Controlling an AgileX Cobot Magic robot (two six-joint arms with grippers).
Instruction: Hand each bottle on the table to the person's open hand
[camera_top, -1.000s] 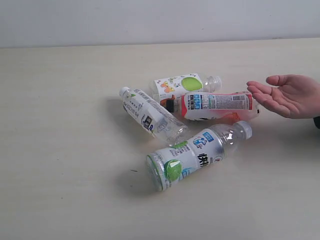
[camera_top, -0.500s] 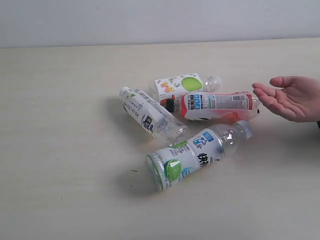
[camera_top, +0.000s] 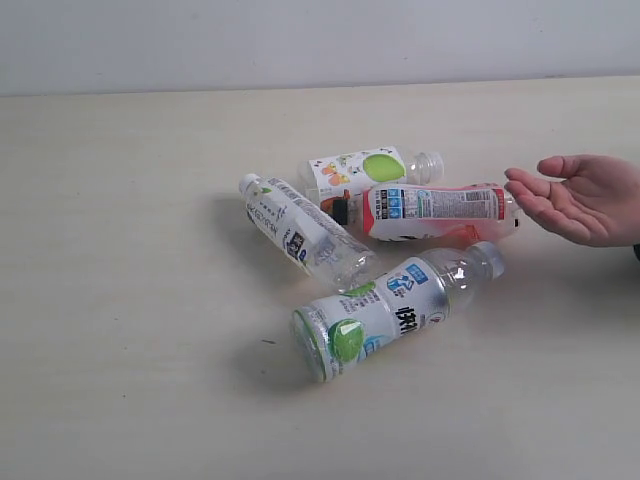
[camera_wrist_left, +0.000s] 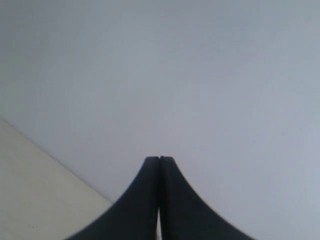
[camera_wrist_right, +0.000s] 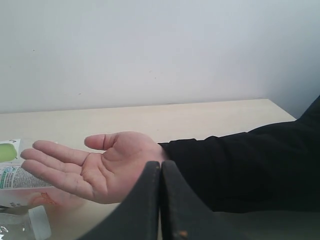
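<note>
Pink-red bottle (camera_top: 432, 211) just beside open hand (camera_top: 585, 198); green-apple bottle (camera_top: 390, 312) near, on table (camera_top: 120, 300).

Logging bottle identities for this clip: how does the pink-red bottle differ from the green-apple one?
The pink-red bottle has a black cap and reddish contents; the green-apple bottle has a pale cap and looks clear. The pink-red bottle lies across the exterior view, base toward the open hand; the green-apple bottle lies diagonally, base toward the camera. Both lie on their sides on the table.
</note>
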